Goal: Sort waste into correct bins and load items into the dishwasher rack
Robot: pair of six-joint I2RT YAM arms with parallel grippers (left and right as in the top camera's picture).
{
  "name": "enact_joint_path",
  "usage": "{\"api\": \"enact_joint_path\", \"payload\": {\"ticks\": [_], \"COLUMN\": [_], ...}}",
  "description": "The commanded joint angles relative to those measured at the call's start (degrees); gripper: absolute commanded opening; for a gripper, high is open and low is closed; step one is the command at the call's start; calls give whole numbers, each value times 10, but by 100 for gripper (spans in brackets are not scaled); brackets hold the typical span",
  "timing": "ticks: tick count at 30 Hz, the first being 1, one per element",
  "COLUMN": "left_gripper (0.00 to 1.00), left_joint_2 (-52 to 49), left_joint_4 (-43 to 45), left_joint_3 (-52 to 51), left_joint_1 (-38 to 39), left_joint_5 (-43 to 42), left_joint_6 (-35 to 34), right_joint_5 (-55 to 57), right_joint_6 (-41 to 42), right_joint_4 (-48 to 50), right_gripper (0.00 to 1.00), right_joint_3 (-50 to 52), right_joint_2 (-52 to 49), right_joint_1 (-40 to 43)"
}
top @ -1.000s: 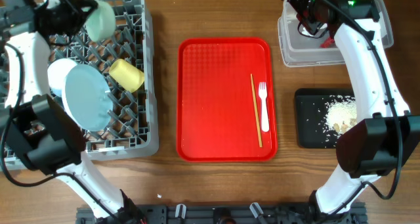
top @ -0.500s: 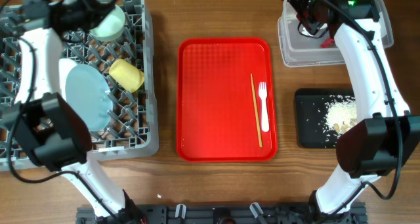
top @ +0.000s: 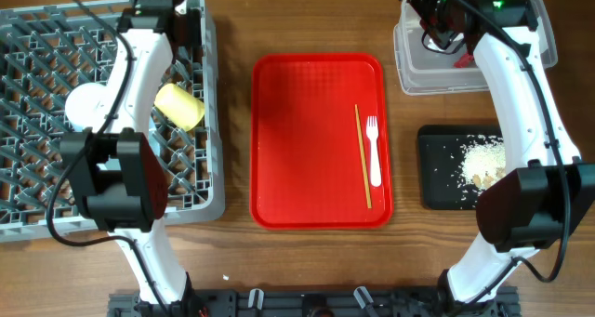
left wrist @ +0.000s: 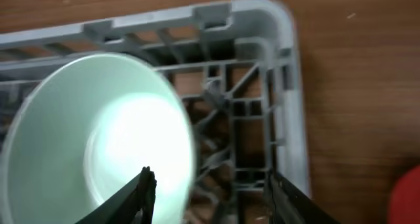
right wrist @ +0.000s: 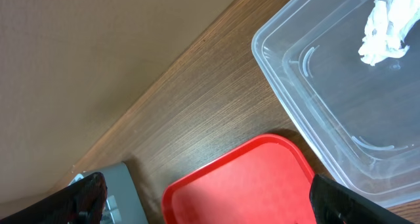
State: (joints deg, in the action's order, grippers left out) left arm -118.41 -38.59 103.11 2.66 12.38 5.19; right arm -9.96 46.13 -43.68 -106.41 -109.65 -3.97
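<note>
The grey dishwasher rack (top: 56,168) fills the left side of the table (top: 232,19). Its upright pegs are there to prop crockery on edge so it drains. The red serving tray (top: 307,140) lies in the middle with its long side running away from the robot. To the right are the clear tub (top: 465,71) at the far edge and the black tray (top: 442,173) nearer the robot, one for each kind of waste.

The left arm reaches across the rack to its far right corner. There the left wrist view shows the pale green saucer (left wrist: 85,152) standing on edge among the pegs, its hollow facing the camera. The left tool (left wrist: 210,191) stands apart. One finger overlaps the saucer's rim and the other is well clear of it, so I judge the saucer released rather than gripped.

The yellow cup (top: 178,105) lies on its side, slanting across the pegs. The white bowl (top: 85,103) sits just left of the arm.

The wooden chopsticks (top: 363,156) and white fork (top: 373,151) lie side by side on the red tray, parallel to its long side, the fork's tines pointing away from the robot. They are the likely next load.

The right tool (right wrist: 210,204) hangs spread wide and empty beside the clear tub, which holds the crumpled tissue (right wrist: 384,23). Rice scraps (top: 483,161) are heaped in the black tray.
</note>
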Motion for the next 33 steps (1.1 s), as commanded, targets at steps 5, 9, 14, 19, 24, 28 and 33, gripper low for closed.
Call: {"api": "enact_joint_path", "payload": {"ticks": [5, 9, 14, 19, 24, 28, 33], "left_gripper": [45, 34, 4, 4, 4, 4, 4], "left_joint_2": [-58, -67, -72, -64, -10, 1, -9], "left_joint_4": [-24, -24, -24, -25, -23, 9, 15], "left_joint_3": [0, 0, 0, 0, 0, 0, 0], "left_joint_1": [-7, -9, -18, -17, -34, -85, -165], "left_joint_5": [81, 81, 81, 53, -188, -399, -620], "left_joint_6": [51, 51, 44, -14, -92, -182, -240], "right_joint_5": [14, 14, 14, 14, 14, 14, 14], "right_joint_6": [-10, -10, -10, -10, -10, -10, -10], "right_joint_4": [1, 1, 1, 1, 1, 1, 1], "right_gripper": [100, 100, 100, 100, 100, 99, 100], "right_joint_3": [2, 2, 2, 2, 2, 2, 2], "right_joint_2": [-6, -6, -6, -6, -6, -6, -6], "right_joint_1": [-2, -2, -2, -2, -2, -2, -2]}}
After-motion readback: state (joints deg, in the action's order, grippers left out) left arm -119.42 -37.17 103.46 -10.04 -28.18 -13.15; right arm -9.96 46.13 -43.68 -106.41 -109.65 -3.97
